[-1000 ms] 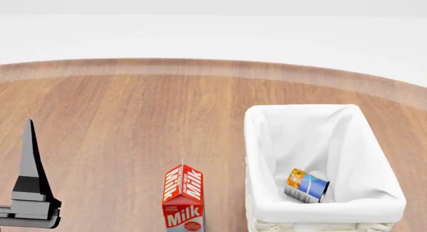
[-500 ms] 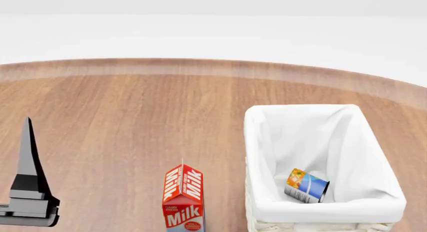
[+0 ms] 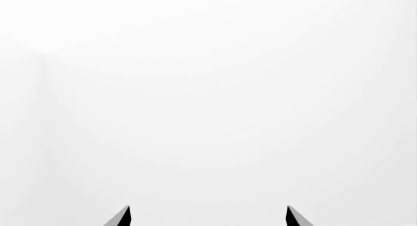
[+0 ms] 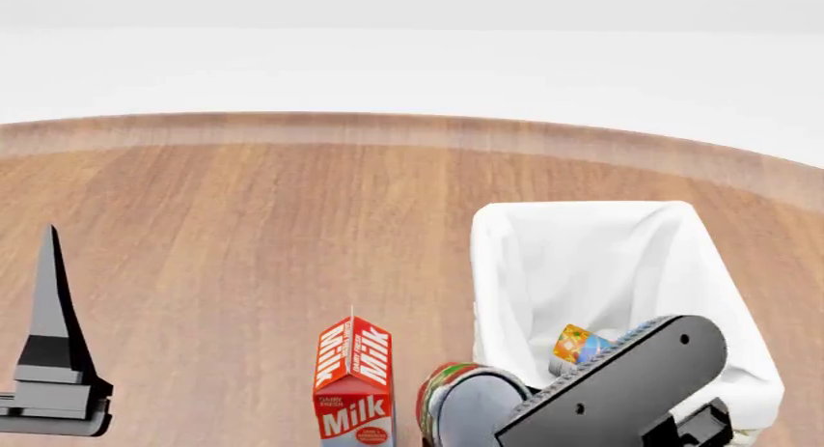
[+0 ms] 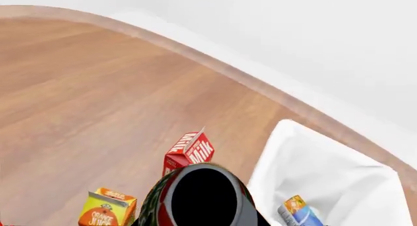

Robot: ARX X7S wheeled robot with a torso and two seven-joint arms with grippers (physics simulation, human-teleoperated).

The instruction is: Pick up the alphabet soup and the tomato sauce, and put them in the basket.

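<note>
Tomato sauce [image 4: 453, 401]: clamped in the right gripper [image 4: 483, 408], lid toward the wrist camera, just beside the basket [image 4: 496, 273], which lies to its right; alphabet soup [image 4: 580, 349] lying inside; left gripper [image 3: 207, 217] parted, empty, well apart.

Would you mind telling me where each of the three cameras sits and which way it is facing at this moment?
Head view: on the robot's head, looking forward and down over the wooden table; shows the left gripper and right arm.
Left wrist view: near the left gripper, facing blank white background; only its two fingertips show.
Right wrist view: near the right gripper, facing along the tomato sauce it carries.
Shared: head and right wrist views both show the milk carton, basket and alphabet soup.
</note>
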